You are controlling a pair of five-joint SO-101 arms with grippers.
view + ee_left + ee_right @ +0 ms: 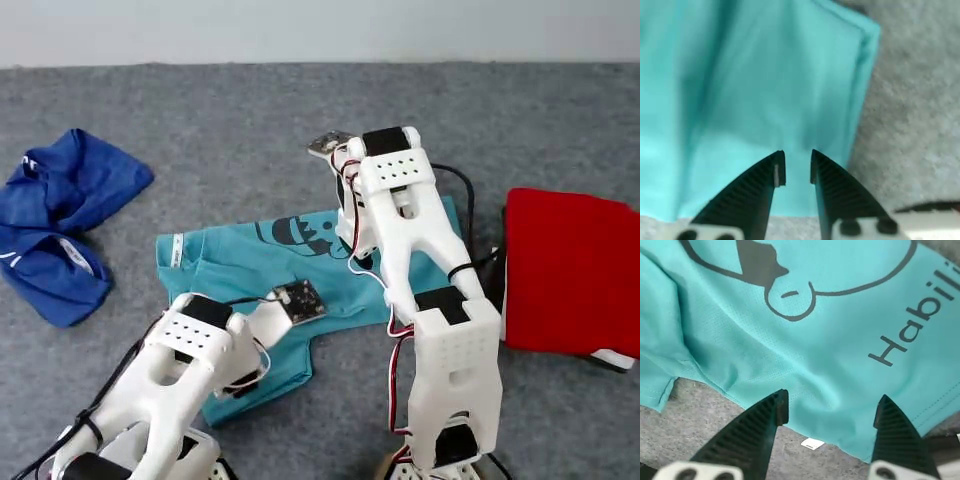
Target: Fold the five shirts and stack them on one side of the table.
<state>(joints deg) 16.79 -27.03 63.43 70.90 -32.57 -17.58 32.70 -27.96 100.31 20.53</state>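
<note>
Grey carpeted tabletop: a teal shirt lies spread at the frame's centre, a crumpled blue shirt at left, a folded red shirt at right. Left jaws, barely parted, and right jaws, partly open, hover over the teal shirt, both empty

A robotics lab or test bench is suggested. A table covered in plain grey felt-like cloth is set against a bare pale wall. A white left arm and right arm of moulded plastic are placed side by side, with loose wiring and a bare circuit board left exposed. A teal shirt, a blue shirt and a red shirt are laid out on the cloth.
</note>
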